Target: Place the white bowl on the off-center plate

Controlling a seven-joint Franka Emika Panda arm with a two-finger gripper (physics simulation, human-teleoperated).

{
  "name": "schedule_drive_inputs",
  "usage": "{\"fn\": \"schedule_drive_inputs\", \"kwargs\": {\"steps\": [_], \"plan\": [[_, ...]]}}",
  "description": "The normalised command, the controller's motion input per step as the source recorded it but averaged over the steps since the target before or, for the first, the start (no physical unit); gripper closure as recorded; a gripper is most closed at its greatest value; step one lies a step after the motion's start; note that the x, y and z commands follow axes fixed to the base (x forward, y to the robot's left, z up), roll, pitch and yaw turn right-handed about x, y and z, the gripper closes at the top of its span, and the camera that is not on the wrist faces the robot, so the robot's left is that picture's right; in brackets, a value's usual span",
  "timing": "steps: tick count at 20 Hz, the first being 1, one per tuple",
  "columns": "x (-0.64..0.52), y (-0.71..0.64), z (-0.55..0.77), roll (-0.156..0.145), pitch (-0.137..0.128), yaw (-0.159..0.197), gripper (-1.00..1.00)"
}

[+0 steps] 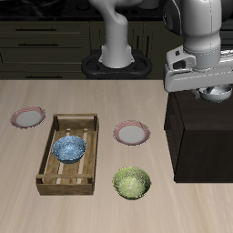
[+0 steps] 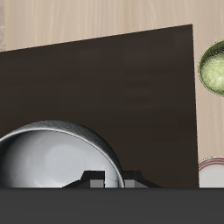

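Light wood table (image 1: 182,209), matte grain. Dark boxy cabinet (image 1: 202,136) stands on it, flat black top; wrist view shows that top as a broad dark slab (image 2: 105,87). Both views show the white bowl (image 2: 52,157): round, glossy, greyish inside, sitting on the cabinet top directly beneath the gripper. Arm (image 1: 196,45) bulky, grey-white, reaching over the cabinet, wrist pointing down. Gripper (image 1: 218,93) low over the cabinet; fingers mostly out of sight in both views, cannot tell whether spread or closed. Slatted wooden tray (image 1: 89,146) holds the blue patterned bowl (image 1: 69,148). Yellow-green bowl (image 1: 132,182) near the table's front edge. Off-center plate (image 1: 27,116), shallow, pinkish-red rim, beyond the tray; a like plate (image 1: 132,134) lies between tray and cabinet.
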Motion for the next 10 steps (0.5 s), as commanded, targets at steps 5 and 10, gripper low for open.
{"fn": "schedule_drive_inputs", "kwargs": {"steps": [5,10], "plan": [[-0.20,-0.14,0.25,0.012,-0.047,0.000,1.00],[-0.24,-0.26,0.16,0.021,-0.031,0.016,1.00]]}}
